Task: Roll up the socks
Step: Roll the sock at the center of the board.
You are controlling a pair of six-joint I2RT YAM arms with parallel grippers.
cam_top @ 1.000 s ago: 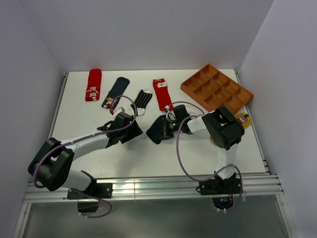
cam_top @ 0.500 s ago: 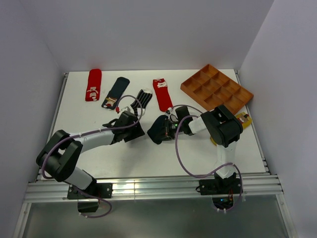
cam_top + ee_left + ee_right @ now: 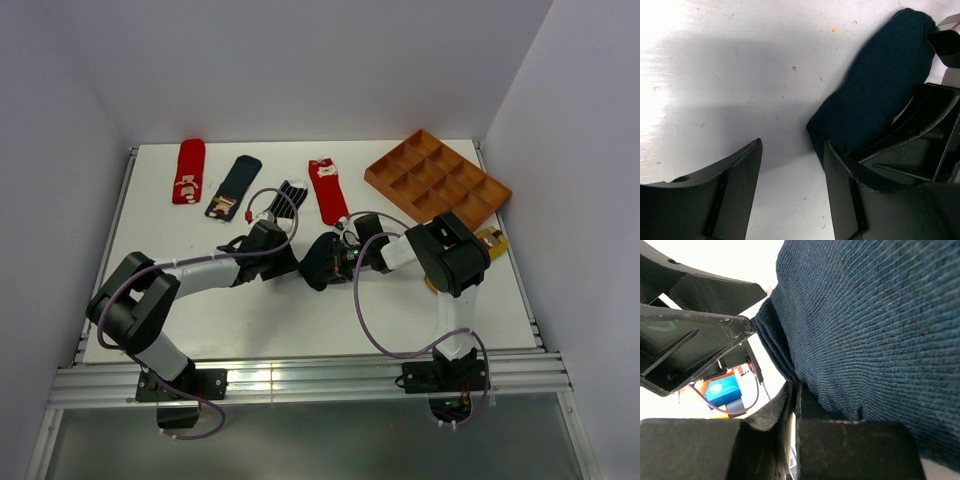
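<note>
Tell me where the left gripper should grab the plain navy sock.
Take the plain navy sock by the free corner of its pinched end, coming from the side of the left gripper. The right gripper pinches the other corner of the same end, and this end points at the open jaws.

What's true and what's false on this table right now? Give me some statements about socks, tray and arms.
1. The right gripper is clamped on the plain navy sock. True.
2. The left gripper holds a sock. False: its jaws stand apart, nothing between them.
3. The two red socks touch. False: the patched navy sock and striped sock lie between the left red sock and the right red sock.
4. No sock lies in the compartment tray. True.
</note>
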